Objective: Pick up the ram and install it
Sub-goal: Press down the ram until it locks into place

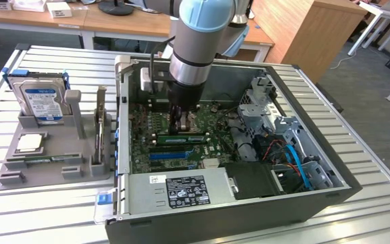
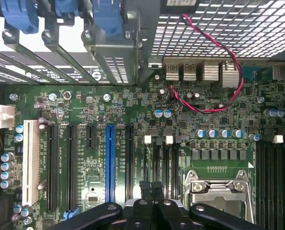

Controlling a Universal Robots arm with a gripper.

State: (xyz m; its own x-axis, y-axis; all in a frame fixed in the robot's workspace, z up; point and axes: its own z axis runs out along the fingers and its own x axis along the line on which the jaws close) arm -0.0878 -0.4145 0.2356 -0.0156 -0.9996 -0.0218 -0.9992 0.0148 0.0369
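Lighting's looking pretty even and bright in the exterior view, daylight-ish, nothing harsh. The ribbed metal table (image 1: 357,152) is picking up soft glare along its ridges, and the inside of the computer case (image 1: 303,195) is sitting in shadow under the arm (image 1: 198,46). In the wrist view the motherboard (image 2: 132,143) is showing sharp and well lit, while white light is blowing out behind the slot covers (image 2: 61,52).

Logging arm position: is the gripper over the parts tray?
No, the gripper is down inside the case, above the motherboard.
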